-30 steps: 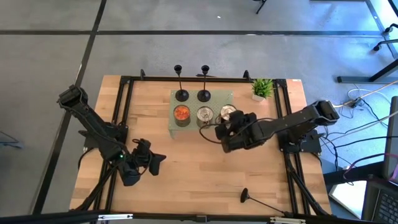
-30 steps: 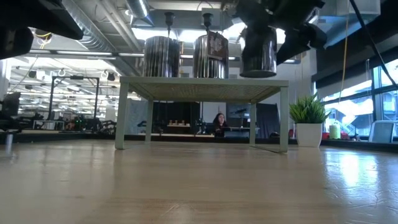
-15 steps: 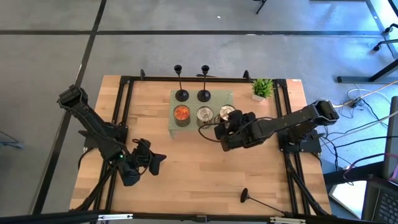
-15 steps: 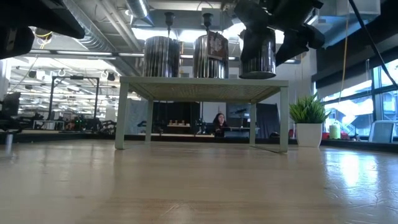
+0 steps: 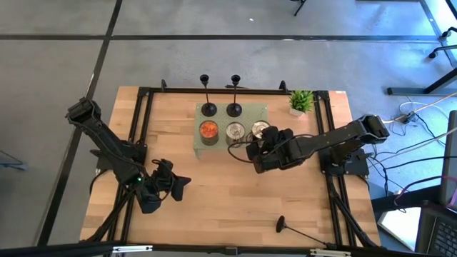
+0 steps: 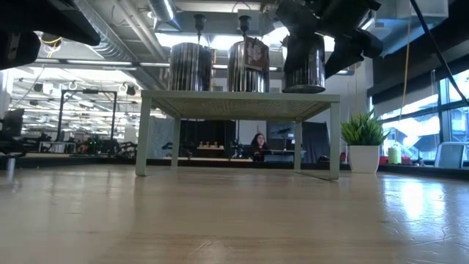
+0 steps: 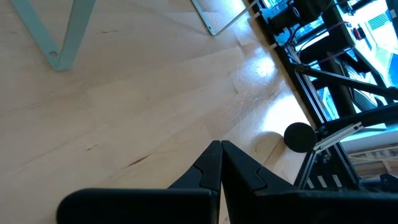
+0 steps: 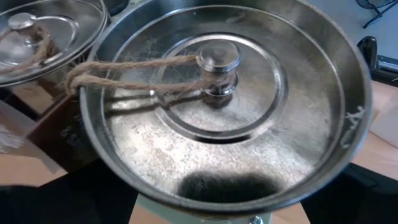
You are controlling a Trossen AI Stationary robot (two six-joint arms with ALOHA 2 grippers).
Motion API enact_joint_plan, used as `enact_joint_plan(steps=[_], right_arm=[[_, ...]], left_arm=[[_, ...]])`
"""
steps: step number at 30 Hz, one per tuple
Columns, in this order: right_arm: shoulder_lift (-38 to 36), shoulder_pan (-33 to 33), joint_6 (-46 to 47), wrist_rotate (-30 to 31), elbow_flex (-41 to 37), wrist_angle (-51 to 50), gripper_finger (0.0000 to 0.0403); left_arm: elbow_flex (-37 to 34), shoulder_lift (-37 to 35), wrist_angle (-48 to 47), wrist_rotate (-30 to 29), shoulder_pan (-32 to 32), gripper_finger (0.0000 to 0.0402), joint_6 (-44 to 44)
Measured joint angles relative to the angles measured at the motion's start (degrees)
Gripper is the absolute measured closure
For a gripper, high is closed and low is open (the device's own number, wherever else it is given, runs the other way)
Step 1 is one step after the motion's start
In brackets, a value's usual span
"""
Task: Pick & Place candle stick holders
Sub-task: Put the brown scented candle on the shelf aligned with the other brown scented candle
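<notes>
The right gripper (image 5: 265, 143) is reaching over the right end of the small pale green stand (image 5: 263, 110) that is sitting near the far edge of the wooden table (image 5: 214, 200), and its fingers are spread wide around a silver tin can (image 5: 261, 130), clasping it at that end of the stand. In the low view the can (image 6: 304, 63) is sitting at the stand's top with the dark gripper wrapped around its upper part; whether its bottom is touching the top or hanging just above it cannot be told. The right wrist view is looking straight down on the can's lid (image 8: 219, 106), which is carrying a small metal knob (image 8: 217, 60) tied with twine (image 8: 127, 76). Two more cans are standing on the stand's near side, an orange-topped one (image 5: 208, 130) toward its left end and a silver one (image 5: 235, 130) in the middle. Two candle stick holders (image 5: 208, 108) are standing upright along the stand's far side, behind those cans, the second (image 5: 234, 109) just beside the first. A third candle stick holder (image 5: 281, 225) is lying on its side near the table's near edge, toward the right corner. A potted plant (image 5: 300, 101) is sitting at the far right corner. The left gripper (image 5: 168, 184) is waiting over the table's near left part, its fingers (image 7: 211, 168) pressed together on nothing.
</notes>
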Motion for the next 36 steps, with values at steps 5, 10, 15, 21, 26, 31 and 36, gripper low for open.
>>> enact_joint_plan(steps=[5, 10, 15, 21, 26, 31, 36], right_arm=[[0.0, 0.0, 0.06, 0.02, 0.0, 0.01, 0.0052], [0.0, 0.0, 0.0, 0.0, 0.0, 0.0, 0.0052], [0.0, 0.0, -0.07, 0.02, 0.0, 0.0, 0.0046], [0.0, 0.0, -1.49, 0.04, 0.0, 0.01, 0.0026], [0.0, 0.04, -2.24, 0.02, 0.0, 0.0, 0.0023], [0.02, 0.04, -3.09, -0.85, 0.02, -0.02, 0.0023], [0.02, 0.04, -2.72, -0.63, 0.02, 0.0, 0.0023]], left_arm=[[0.0, 0.0, -0.01, -0.02, 0.0, 0.04, 0.04], [0.0, 0.0, -0.02, -0.02, 0.0, 0.04, 0.42], [0.0, -0.02, -0.02, -0.02, 0.0, 0.04, 0.61], [0.0, 0.0, -0.02, -0.02, -0.01, 0.04, 0.68], [0.0, -0.02, -0.02, -0.02, 0.0, 0.04, 1.05], [0.0, 0.0, 0.0, -0.02, 0.0, 0.04, 1.03], [0.0, -0.02, 0.14, -0.14, 0.0, 0.04, 1.01]])
